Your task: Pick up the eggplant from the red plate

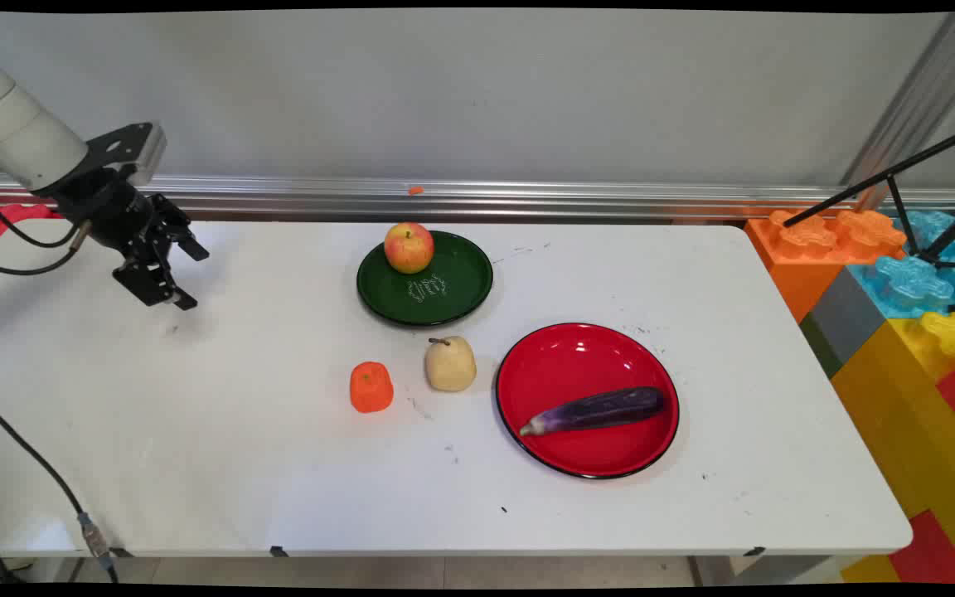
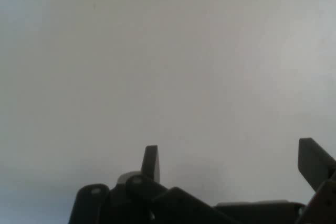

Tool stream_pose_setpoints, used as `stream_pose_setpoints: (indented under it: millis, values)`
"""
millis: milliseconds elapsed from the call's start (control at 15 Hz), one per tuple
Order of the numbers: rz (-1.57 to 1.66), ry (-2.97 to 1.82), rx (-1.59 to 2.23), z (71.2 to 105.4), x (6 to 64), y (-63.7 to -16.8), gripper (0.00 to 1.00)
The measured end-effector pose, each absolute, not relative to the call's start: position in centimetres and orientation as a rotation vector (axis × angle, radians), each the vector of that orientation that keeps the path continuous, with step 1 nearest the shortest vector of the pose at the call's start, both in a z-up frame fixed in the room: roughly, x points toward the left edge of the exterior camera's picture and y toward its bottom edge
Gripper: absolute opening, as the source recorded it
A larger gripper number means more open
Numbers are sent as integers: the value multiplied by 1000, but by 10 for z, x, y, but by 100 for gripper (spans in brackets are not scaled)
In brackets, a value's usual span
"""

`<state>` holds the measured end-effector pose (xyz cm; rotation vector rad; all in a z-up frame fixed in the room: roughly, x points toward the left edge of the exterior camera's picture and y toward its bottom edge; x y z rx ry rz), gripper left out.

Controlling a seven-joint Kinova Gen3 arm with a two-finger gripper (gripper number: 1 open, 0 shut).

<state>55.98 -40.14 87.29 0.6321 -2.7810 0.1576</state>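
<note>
- Nothing is sitting in my pincer [image 1: 164, 278]; it is hanging open and empty over the counter's [image 1: 196, 431] far left corner, fingers [image 2: 150, 162] spread apart with only bare white surface showing between them in the hand view.
- Nearest to me is lying the orange fruit [image 1: 371, 386], off to my right and toward the near edge, well apart from my pincer.
- Just beside it, further right, is standing the pale pear [image 1: 450, 363], stem up.
- Toward the far edge at mid-counter is sitting the green plate [image 1: 453, 290], carrying the apple [image 1: 409, 247] on its far rim.
- Right of the pear is resting the red plate [image 1: 560, 356]; the eggplant [image 1: 595, 410] is lying in it, long axis running left to right, stem end pointing my way.
</note>
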Motion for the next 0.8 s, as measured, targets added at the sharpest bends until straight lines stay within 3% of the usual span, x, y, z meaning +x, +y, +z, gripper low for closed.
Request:
stream_pose_setpoints:
  millis: [333, 800]
  values:
    - [127, -2735, 673, 886, 524, -390, 100]
    - [72, -2673, 762, 910, 424, -366, 100]
